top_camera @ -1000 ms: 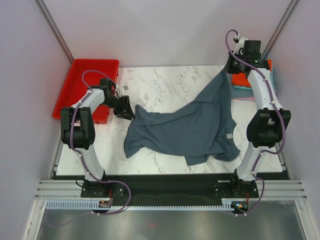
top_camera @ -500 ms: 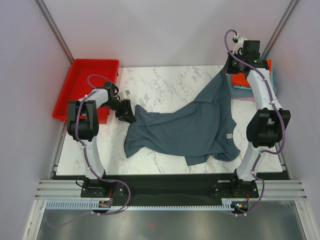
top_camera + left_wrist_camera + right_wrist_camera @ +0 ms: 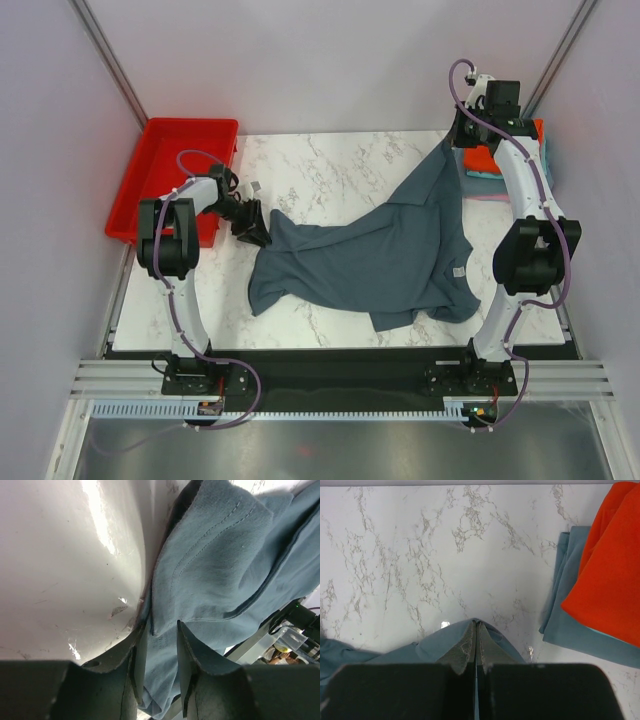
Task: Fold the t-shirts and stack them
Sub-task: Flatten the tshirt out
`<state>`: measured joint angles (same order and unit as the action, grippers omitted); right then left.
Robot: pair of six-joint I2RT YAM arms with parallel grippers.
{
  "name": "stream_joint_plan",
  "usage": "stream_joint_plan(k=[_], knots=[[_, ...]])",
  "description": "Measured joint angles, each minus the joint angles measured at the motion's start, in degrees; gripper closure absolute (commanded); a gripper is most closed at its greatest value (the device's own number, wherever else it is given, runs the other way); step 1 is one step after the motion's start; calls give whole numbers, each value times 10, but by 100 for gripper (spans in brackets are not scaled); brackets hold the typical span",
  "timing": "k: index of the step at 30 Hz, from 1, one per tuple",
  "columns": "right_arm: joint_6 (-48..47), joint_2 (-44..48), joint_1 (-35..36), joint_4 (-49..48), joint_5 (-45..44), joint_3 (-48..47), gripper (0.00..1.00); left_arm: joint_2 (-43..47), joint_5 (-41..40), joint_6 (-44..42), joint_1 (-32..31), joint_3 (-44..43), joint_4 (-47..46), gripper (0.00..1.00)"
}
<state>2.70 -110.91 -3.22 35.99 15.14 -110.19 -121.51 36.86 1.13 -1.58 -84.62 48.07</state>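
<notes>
A large slate blue-grey t-shirt [image 3: 375,255] lies rumpled across the marble table [image 3: 330,165], its small white tag [image 3: 459,271] at the right. My left gripper [image 3: 252,226] is at the shirt's left corner. In the left wrist view its jaws [image 3: 161,626] stand apart with the shirt's hem [image 3: 210,580] between them, not pinched. My right gripper [image 3: 456,142] is shut on the shirt's far right corner and holds it up. The cloth [image 3: 435,642] drapes over the closed fingertips [image 3: 476,625].
A red plastic tray [image 3: 170,150] sits at the back left, beside my left arm. Folded shirts are stacked at the back right: orange-red [image 3: 610,580] on top of teal [image 3: 570,610], with a pink edge [image 3: 490,196] showing below them.
My left arm's elbow has swung in towards the table while its gripper came down to the shirt's left corner, its jaws narrowing slightly. The right arm and the shirt have not moved.
</notes>
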Motion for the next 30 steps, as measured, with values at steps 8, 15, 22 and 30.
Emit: stream_joint_plan(k=[8,15,22,30], knots=[[-2,0,0,0,-2,0,100,-3,-2,0,-1,0,0,70],[-7,0,0,0,-5,0,100,-6,-2,1,-4,0,0,78],[-9,0,0,0,-6,0,100,-6,-9,1,-11,0,0,98],[-10,3,0,0,-6,0,100,8,-33,1,-15,0,1,98]])
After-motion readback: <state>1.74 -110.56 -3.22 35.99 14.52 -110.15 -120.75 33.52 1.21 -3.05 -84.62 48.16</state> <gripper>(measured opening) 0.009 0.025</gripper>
